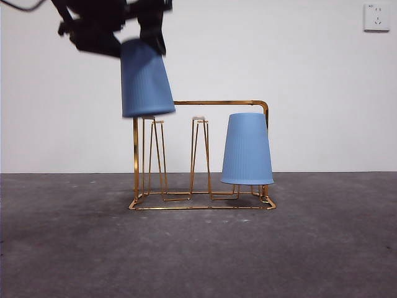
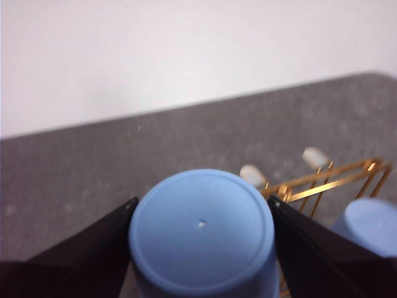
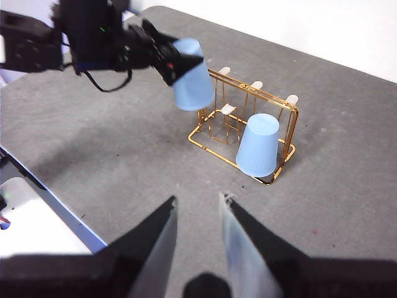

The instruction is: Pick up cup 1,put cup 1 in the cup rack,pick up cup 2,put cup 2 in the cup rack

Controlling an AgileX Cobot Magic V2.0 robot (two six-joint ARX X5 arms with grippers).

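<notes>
My left gripper point(image 2: 203, 202) is shut on an upside-down blue cup point(image 2: 201, 248), its jaws pressing the cup's sides. In the front view this cup point(image 1: 147, 81) hangs slightly tilted above the left end of the gold wire cup rack point(image 1: 198, 207), its rim level with the peg tips. The left gripper point(image 1: 141, 31) comes in from the top left. A second blue cup point(image 1: 247, 149) sits upside-down over a peg at the rack's right end. My right gripper point(image 3: 197, 208) stands nearly closed, well back from the rack point(image 3: 205, 141), with nothing between its jaws.
Bare pegs point(image 1: 199, 119) with pale tips stand in the middle and at the left of the rack. The grey table's edge point(image 3: 43, 186) runs along one side in the right wrist view. A wall socket point(image 1: 376, 17) sits at the top right.
</notes>
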